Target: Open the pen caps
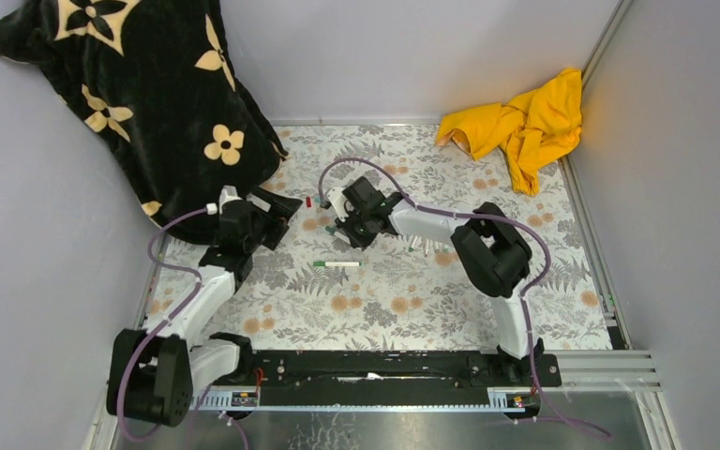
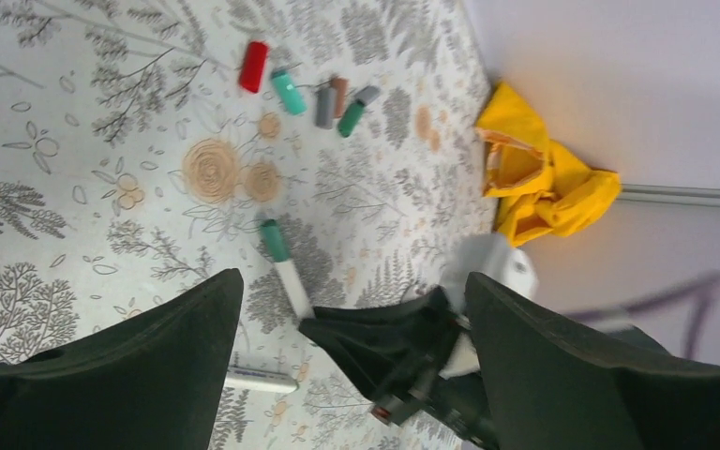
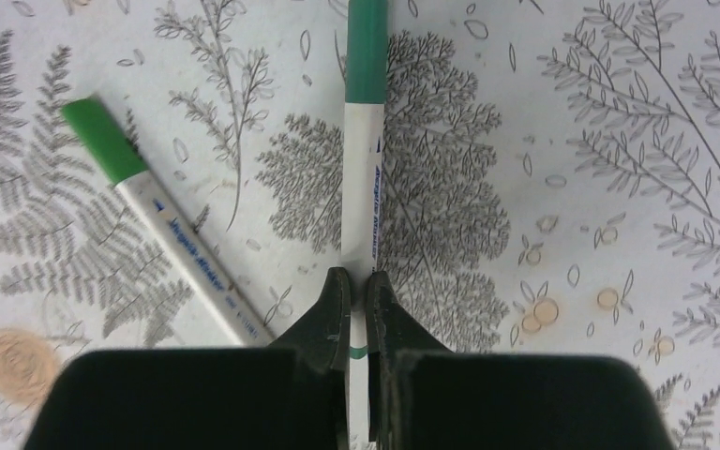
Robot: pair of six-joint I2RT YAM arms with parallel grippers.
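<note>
My right gripper is shut on the white barrel of a pen, whose green cap is on and points away from the fingers. In the left wrist view this pen sticks out of the black right gripper above the mat, green cap outward. My left gripper is open and empty, its jaws spread wide on either side of the right gripper and apart from the pen. Several loose caps lie in a row beyond: red, teal, grey, brownish, green.
A second capped pen lies on the floral mat in front of the held one, and shows in the top view. A black flowered blanket fills the back left. A yellow cloth lies at the back right.
</note>
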